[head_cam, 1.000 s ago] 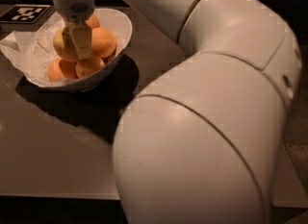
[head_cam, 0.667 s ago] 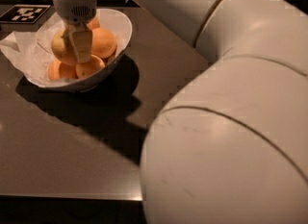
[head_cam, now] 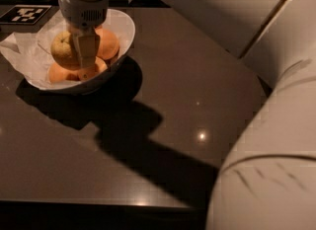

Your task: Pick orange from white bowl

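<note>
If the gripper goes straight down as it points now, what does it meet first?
Likely the smaller fruits in the bowl; the gripper is right beside the orange. Depth is unclear.

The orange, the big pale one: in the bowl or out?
In: the orange sits inside the white bowl among smaller fruits, gripper right beside it.

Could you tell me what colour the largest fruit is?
Dull yellowish-orange, in the camera view; the tool reaches into the white bowl beside this orange.
</note>
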